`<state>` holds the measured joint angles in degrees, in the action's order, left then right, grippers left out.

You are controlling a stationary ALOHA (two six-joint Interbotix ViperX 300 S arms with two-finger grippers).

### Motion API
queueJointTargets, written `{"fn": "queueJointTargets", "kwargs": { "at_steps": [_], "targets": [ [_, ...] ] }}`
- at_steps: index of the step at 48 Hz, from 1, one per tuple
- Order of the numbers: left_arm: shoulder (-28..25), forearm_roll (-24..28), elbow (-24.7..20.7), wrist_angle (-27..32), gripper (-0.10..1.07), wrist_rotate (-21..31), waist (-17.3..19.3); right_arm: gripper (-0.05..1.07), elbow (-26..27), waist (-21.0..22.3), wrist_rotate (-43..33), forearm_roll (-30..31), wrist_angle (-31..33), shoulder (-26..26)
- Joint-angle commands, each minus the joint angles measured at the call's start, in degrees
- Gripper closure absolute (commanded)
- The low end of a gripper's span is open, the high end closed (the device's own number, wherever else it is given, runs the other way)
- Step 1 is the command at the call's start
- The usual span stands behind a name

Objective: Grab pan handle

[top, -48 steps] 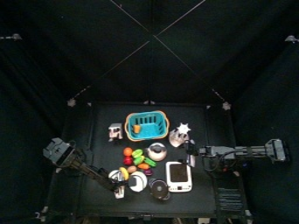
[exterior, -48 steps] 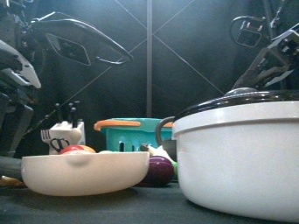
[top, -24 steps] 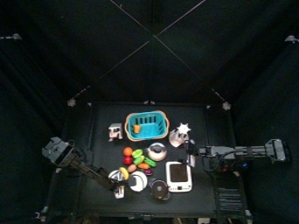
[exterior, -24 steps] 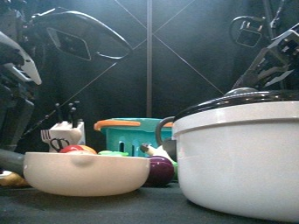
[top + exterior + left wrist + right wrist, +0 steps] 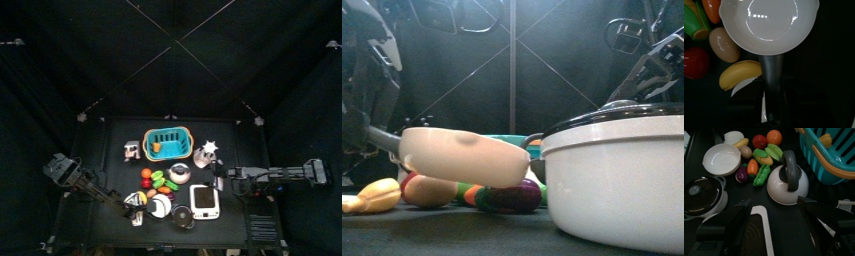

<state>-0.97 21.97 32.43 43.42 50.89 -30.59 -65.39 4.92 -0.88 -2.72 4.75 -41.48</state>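
Observation:
The pan [image 5: 767, 25] is small and round with a pale inside, and its grey handle [image 5: 772, 75] runs back between my left gripper's jaws. My left gripper [image 5: 773, 102] is shut on the pan handle. In the front view the pan [image 5: 462, 155] hangs tilted above the toy food, its handle [image 5: 382, 140] pointing to the left side where the arm stands. The right wrist view also shows the pan [image 5: 722, 159] beyond the vegetables. My right gripper [image 5: 775, 217] is open and holds nothing, at the table's right side [image 5: 238, 178].
A big white pot with a black lid [image 5: 616, 170] fills the front right. Under the pan lie a banana [image 5: 737, 75], a tomato [image 5: 694, 62] and other toy food. A white kettle [image 5: 787, 178] and a teal basket [image 5: 167, 142] stand further back.
The pan has risen off the table and tipped, rim now above the vegetables. The left arm has risen a little. The right arm is still.

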Motion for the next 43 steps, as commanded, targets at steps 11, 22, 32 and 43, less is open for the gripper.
{"fn": "queueJointTargets", "kwargs": {
  "at_steps": [11, 22, 32, 43],
  "targets": [
    [2.37, 1.23, -2.20, 1.32, 0.59, 0.09, 0.09, 0.01, 0.62, 0.18, -0.09, -0.18, -0.26, -0.09],
    [3.08, 2.37, -2.20, 2.11, 0.59, 0.18, 0.09, 0.01, 0.62, 0.18, -0.09, -0.26, -0.26, -0.18],
    [2.99, 2.81, -2.29, 2.11, 0.59, 0.53, 0.09, 0.01, 0.62, 0.18, 0.00, 0.00, -0.18, -0.26],
    [2.90, 3.34, -2.72, 2.02, 0.59, 0.62, 0.53, 0.01, 0.62, 0.18, 0.00, 0.18, -0.18, -0.70]
  ]
}}
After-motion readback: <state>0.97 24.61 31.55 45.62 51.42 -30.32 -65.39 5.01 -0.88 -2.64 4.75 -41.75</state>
